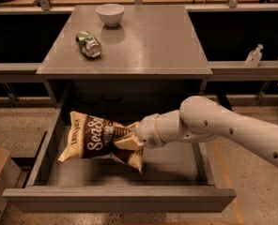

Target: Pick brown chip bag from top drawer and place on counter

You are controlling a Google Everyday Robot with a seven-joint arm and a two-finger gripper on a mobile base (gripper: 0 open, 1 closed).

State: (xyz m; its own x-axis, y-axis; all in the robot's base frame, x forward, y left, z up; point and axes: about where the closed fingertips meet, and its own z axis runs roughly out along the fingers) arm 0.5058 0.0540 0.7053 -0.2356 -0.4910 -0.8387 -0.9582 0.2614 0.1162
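The brown chip bag (94, 137), dark brown with cream edges and white "Sea Salt" script, hangs tilted above the grey floor of the open top drawer (176, 165), its left end higher than before. My gripper (133, 137) reaches in from the right on a white arm and is shut on the bag's right end. The fingertips are hidden by the crumpled bag. The grey counter (153, 41) lies above the drawer, behind the bag.
A white bowl (110, 14) and a crushed green can (88, 43) sit on the counter's back left. The drawer's front panel (120, 204) and side walls (46, 146) surround the bag. A small clear bottle (254, 56) stands on a shelf at right.
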